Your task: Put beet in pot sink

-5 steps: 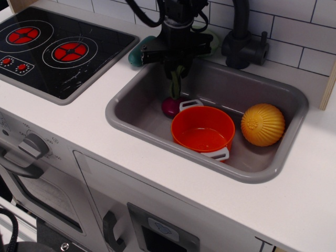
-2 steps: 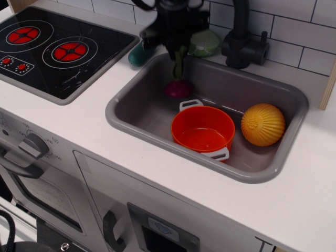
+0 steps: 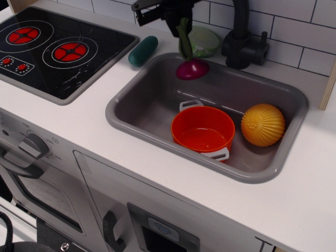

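The beet (image 3: 192, 68) is magenta with green stalks and hangs in the air above the back of the grey sink (image 3: 131, 97). My gripper (image 3: 181, 20) is shut on its green stalks at the top of the frame, and the upper part of the gripper is cut off. The orange pot (image 3: 203, 131) with two white-grey handles stands empty in the middle of the sink, below and in front of the beet.
A ribbed yellow-orange ball (image 3: 262, 124) lies in the sink right of the pot. A dark green cucumber-like toy (image 3: 143, 50) and a pale green item (image 3: 203, 42) lie on the counter behind the sink. A black faucet (image 3: 242, 39) stands at the back. A stovetop (image 3: 52, 50) is at the left.
The gripper has lifted the beet from the sink floor beside the pot, upward and slightly right, so it now hangs clear above the basin.
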`<state>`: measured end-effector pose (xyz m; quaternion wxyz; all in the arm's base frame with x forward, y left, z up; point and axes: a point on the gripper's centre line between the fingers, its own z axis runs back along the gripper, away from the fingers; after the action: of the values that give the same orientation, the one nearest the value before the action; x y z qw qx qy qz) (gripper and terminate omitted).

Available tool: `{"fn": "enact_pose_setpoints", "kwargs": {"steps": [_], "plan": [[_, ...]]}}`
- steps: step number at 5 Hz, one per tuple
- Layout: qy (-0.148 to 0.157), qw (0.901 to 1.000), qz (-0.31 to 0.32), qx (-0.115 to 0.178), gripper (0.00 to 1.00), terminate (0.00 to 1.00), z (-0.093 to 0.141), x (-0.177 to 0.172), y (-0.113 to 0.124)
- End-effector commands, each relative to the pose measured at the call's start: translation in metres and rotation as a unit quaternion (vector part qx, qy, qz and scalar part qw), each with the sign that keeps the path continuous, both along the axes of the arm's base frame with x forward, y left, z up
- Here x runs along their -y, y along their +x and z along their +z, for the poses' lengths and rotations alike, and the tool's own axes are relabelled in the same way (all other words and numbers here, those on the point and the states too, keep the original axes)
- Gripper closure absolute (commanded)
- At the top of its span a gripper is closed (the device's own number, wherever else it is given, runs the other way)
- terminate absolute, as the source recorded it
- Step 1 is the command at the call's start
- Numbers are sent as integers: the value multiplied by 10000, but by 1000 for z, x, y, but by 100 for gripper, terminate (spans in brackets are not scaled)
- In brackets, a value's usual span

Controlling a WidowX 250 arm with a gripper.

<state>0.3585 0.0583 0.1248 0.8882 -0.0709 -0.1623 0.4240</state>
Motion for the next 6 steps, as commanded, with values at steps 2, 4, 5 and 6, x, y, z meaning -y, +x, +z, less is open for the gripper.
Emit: {"fn": "enact_pose_setpoints", "kwargs": {"steps": [2, 4, 5, 6], "plan": [[280, 9947, -948, -283, 100, 0, -14, 41, -42], [362, 9923, -1027, -595, 0, 0, -30, 57, -41], [448, 9903, -1069, -765, 0, 0, -29, 57, -41], [391, 9908, -1060, -747, 0, 0, -14, 53, -37]]}}
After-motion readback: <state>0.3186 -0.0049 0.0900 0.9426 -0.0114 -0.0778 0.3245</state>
